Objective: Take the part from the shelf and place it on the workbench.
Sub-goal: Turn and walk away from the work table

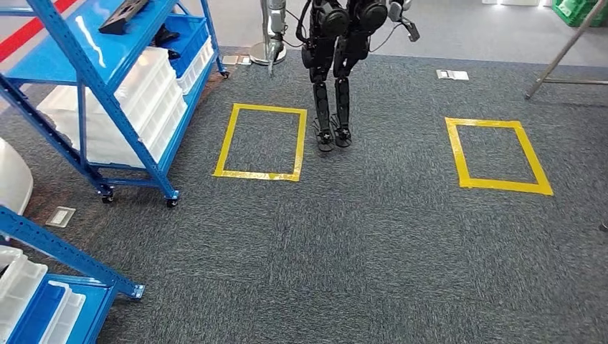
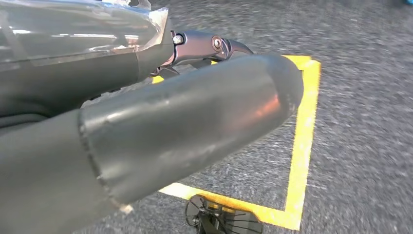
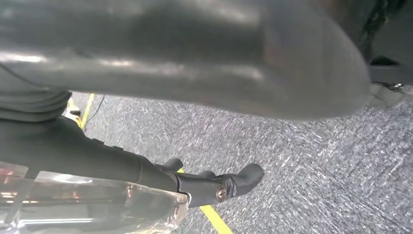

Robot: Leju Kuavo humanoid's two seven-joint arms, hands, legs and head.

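Observation:
A dark flat part [image 1: 122, 16] lies on the top level of the blue shelf [image 1: 93, 79] at the far left in the head view. Another dark piece [image 1: 166, 34] sits in a blue bin behind it. My left hand [image 2: 170, 126] hangs over the carpet near a yellow tape corner [image 2: 299, 146]; its thumb and dark fingers [image 2: 214, 46] are stretched out with nothing between them. Over grey carpet my right hand [image 3: 195, 48] hangs likewise, its fingers [image 3: 229, 183] extended and empty.
White bins [image 1: 154, 93] fill the shelf's lower levels. A second blue shelf [image 1: 50, 287] with bins stands at the near left. Another dark humanoid robot [image 1: 337, 72] stands ahead between two yellow tape rectangles [image 1: 262, 142] [image 1: 497, 155]. A metal stand leg [image 1: 566, 50] slants at the far right.

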